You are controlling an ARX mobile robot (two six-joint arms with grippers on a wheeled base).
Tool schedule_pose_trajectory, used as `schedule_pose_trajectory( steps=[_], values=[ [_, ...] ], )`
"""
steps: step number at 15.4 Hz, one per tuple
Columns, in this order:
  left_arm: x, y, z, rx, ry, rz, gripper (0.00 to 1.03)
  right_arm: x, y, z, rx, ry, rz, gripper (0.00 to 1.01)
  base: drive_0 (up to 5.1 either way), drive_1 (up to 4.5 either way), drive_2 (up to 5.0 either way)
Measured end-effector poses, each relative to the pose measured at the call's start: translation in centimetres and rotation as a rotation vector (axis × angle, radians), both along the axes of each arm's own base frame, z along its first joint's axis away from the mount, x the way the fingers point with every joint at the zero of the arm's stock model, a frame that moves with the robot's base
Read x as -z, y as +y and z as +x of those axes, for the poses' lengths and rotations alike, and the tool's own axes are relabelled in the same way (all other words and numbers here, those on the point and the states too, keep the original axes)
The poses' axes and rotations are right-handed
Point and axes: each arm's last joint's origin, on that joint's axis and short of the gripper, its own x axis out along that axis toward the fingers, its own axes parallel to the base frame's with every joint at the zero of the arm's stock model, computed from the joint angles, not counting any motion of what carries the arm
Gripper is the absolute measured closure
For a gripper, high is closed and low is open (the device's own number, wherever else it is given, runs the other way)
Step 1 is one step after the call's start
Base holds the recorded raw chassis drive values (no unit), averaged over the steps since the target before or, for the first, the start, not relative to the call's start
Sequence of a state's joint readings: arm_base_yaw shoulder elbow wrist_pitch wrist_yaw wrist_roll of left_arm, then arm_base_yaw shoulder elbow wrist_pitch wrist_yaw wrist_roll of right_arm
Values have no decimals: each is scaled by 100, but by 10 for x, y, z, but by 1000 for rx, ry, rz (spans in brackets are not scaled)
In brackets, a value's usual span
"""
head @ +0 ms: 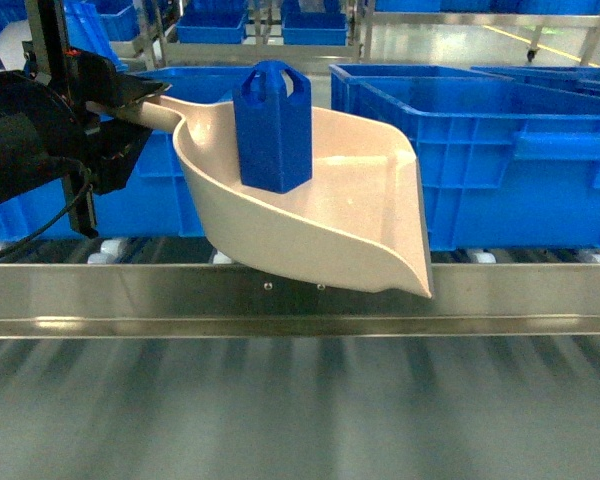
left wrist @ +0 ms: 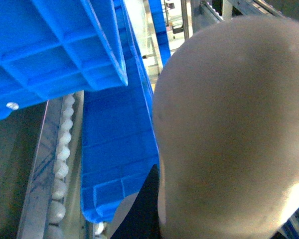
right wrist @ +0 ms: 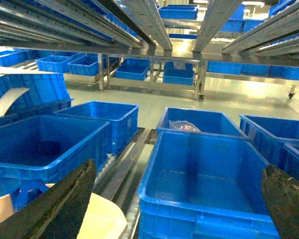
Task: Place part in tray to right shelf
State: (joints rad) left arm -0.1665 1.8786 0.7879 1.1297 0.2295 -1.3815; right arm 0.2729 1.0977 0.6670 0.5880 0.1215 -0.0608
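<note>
The cream tray [head: 360, 220] hangs tilted just above the right shelf's steel front rail [head: 300, 290], its lip pointing lower right. The blue part [head: 272, 130] stands upright inside it near the handle. My left gripper [head: 140, 100] is shut on the tray's handle at the left. In the left wrist view the tray's underside [left wrist: 229, 129] fills the right side, with one dark finger [left wrist: 144, 209] against it. My right gripper [right wrist: 177, 204] is open and holds nothing, held level in front of a blue crate [right wrist: 204, 189]. A corner of the tray [right wrist: 102, 219] shows at its lower left.
Large blue crates [head: 480, 150] stand on the shelf's white rollers [head: 110, 250] behind and beside the tray, another [head: 160, 190] right behind the handle. A crate wall [left wrist: 114, 149] lies close to the tray's underside. Further crates and steel racks [right wrist: 139, 20] fill the background.
</note>
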Motion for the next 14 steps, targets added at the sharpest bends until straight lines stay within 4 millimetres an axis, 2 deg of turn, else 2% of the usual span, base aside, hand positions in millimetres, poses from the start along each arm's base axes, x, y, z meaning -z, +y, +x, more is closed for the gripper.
schedule_pose_trajectory(
  steps=[3,14],
  values=[
    [0,0,0,0,1,0,87,0,0,0,-1,1,0,3,4,403,-394],
    [-1,1,1,-4,-3,0,87,1,1,1,0,6,-2,3,0,0,0]
  ],
)
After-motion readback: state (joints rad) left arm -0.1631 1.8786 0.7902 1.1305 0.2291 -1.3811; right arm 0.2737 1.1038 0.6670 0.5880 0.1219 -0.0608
